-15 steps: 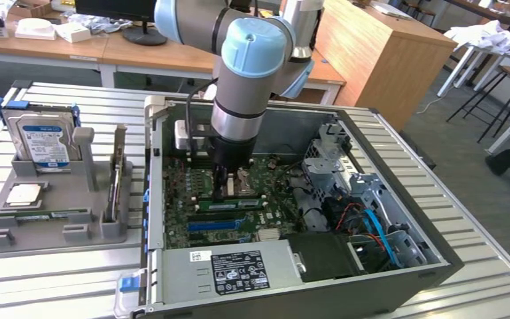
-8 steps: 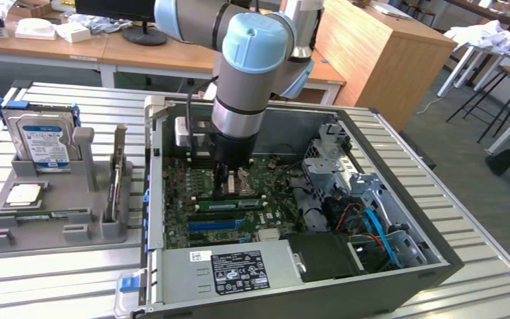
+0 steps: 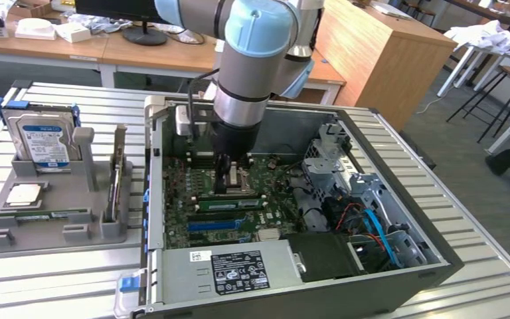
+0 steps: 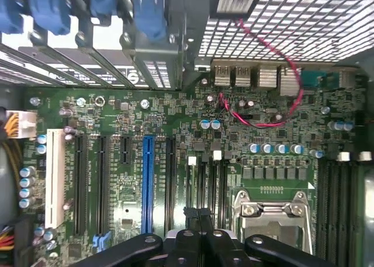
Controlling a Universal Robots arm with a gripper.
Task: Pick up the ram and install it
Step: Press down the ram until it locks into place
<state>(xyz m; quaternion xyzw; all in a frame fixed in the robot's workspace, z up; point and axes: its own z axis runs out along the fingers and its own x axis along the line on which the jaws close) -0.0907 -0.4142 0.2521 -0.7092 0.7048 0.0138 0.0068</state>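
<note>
A: Where's the ram (image 3: 116, 174)?

B: Left of centre in the exterior view, standing on edge in the grey holder (image 3: 51, 212) on the tabletop (image 3: 51, 279). Its long axis runs from the frame's left toward the right, in front of the hard drive (image 3: 42, 143).

A: And the fingers (image 4: 198, 232)?

B: Closed together, gripping nothing, down inside the open computer case (image 3: 397, 266) at the frame's centre, just over the motherboard (image 4: 175, 144) near the processor socket (image 4: 272, 211).

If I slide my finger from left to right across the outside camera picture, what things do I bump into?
Hard drive → grey holder tray → ram standing in the tray → open computer case with the gripper inside → white-legged stool.
</note>
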